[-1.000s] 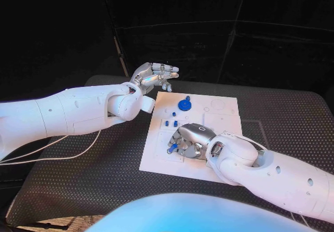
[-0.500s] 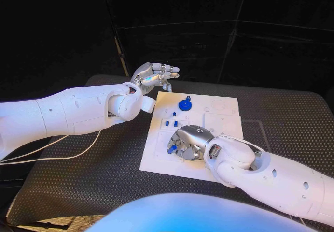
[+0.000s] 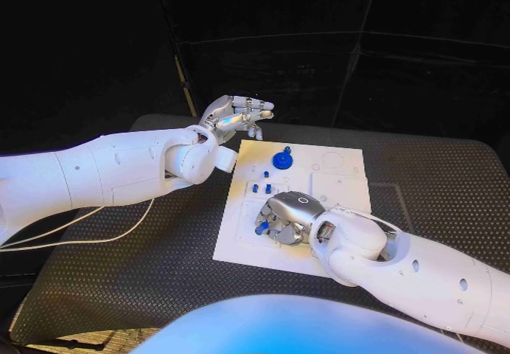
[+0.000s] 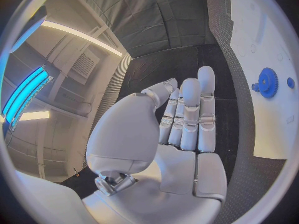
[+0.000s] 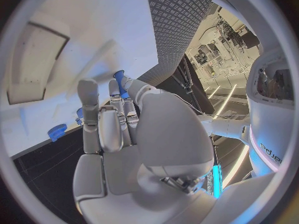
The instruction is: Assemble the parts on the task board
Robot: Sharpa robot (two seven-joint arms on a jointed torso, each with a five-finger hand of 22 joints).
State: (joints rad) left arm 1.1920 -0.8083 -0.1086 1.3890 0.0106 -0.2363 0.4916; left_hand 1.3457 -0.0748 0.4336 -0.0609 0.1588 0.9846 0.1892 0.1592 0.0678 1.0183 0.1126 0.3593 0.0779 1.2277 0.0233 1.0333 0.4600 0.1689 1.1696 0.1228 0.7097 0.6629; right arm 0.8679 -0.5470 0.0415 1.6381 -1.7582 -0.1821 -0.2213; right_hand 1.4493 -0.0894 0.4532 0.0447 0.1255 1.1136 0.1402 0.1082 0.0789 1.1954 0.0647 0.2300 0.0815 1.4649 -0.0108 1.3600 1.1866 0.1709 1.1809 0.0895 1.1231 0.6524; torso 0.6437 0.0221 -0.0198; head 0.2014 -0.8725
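The white task board (image 3: 340,177) lies in the middle of the black table. My right hand (image 3: 287,220) hovers low over its near half and pinches a small blue part (image 3: 262,227) between thumb and fingers; that part (image 5: 119,82) sticks out past the fingertips (image 5: 87,92) in the right wrist view. A blue gear (image 3: 281,159) stands on the board's far left area, with small blue pieces (image 3: 262,189) between it and my right hand. My left hand (image 3: 236,114) floats beyond the board's far left corner, fingers straight, holding nothing. The left wrist view shows the gear (image 4: 268,82) past that hand (image 4: 181,129).
The board (image 5: 81,40) has a rectangular recess (image 5: 34,59) near my right hand. A ribbed black mat (image 3: 138,258) covers the table around the board. A white cable (image 3: 96,228) trails below my left arm. Dark walls stand behind the table.
My right forearm has shifted a little leftward and the hand has settled slightly nearer, still holding the blue part at about the same spot. The left hand has not moved.
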